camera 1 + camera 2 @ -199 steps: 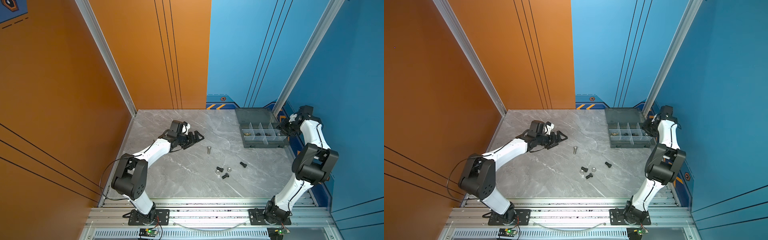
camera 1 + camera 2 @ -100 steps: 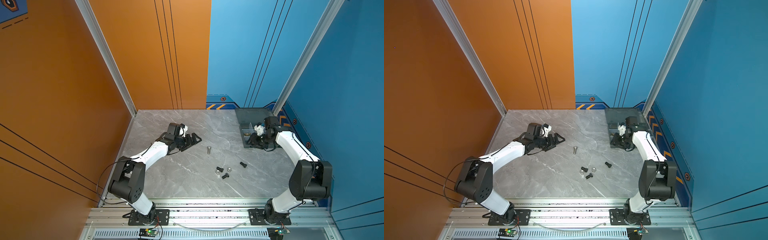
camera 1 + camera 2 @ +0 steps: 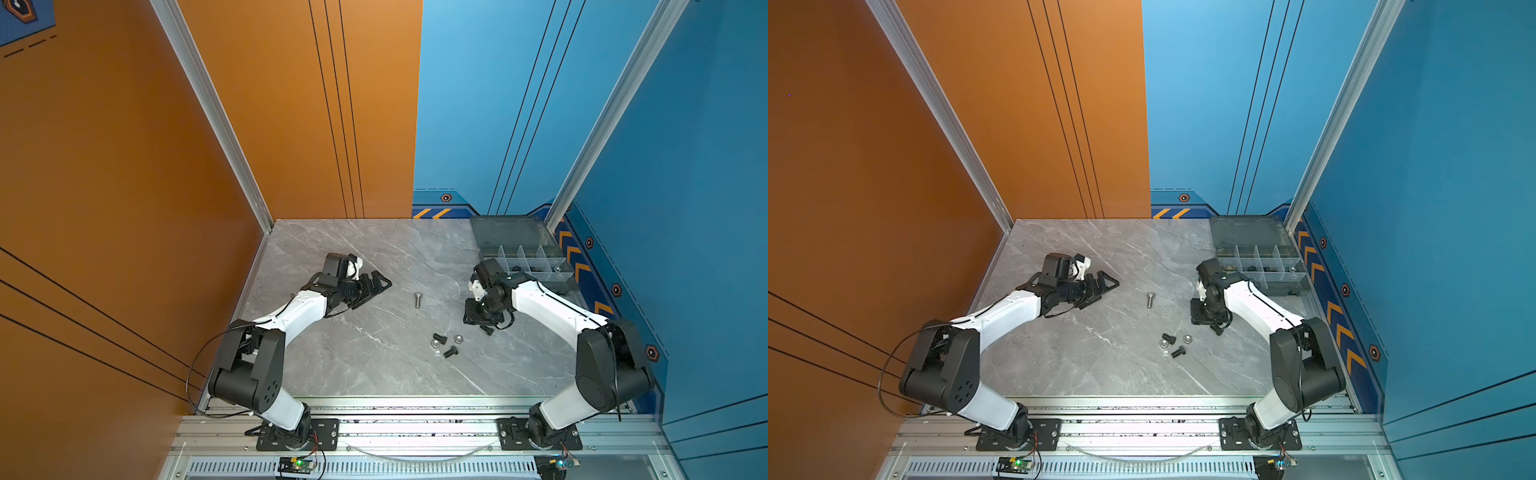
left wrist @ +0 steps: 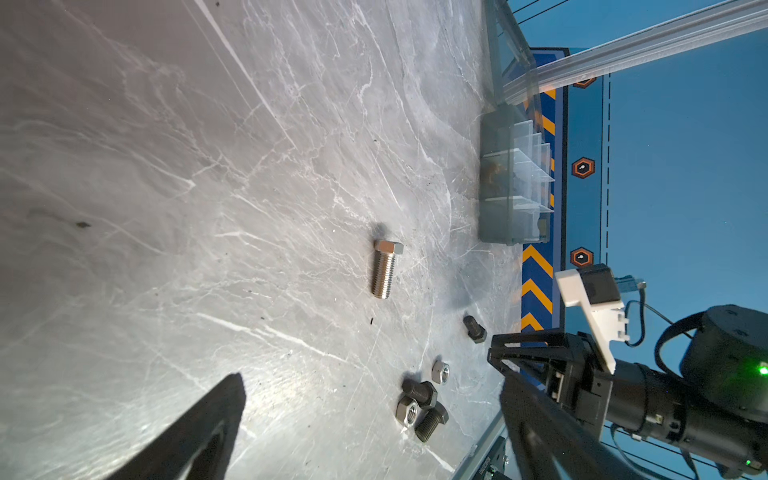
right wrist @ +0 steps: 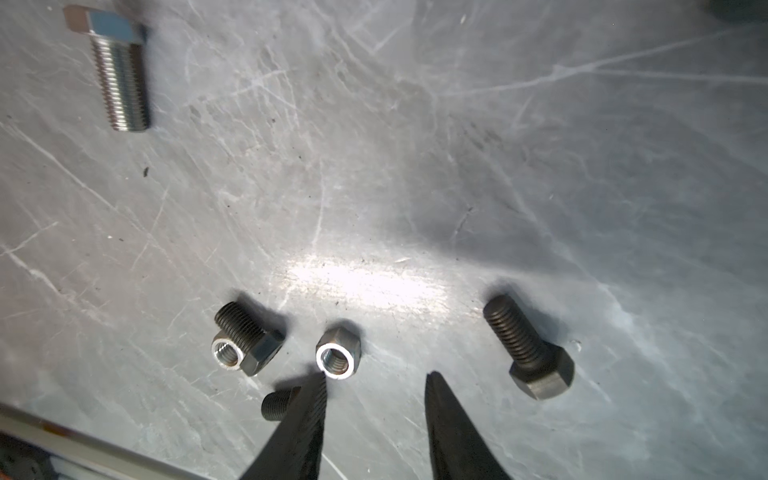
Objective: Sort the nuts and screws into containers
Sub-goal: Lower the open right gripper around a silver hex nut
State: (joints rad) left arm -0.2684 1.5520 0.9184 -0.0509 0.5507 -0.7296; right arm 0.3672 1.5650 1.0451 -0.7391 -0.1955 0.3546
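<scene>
Though both top views hide its tips, its wrist view shows the right tool [image 5: 376, 376] parted, empty.

Right arm [image 3: 548, 307] is swinging away from the organiser box [image 3: 513, 235] and out over the table [image 3: 374, 374]. It is unfolding from its upright tuck by the right wall into a long, low reach toward the middle.

Right gripper [image 5: 376, 376] is now coming down over the loose hardware. Its jaws are apart and gripping nothing, and the gap is lining up between a silver nut [image 5: 337, 355] and the lone black bolt [image 5: 528, 349].

Left arm [image 3: 291, 316] is settling a little, and left gripper [image 3: 376, 284] is drifting slightly toward the near edge.
</scene>
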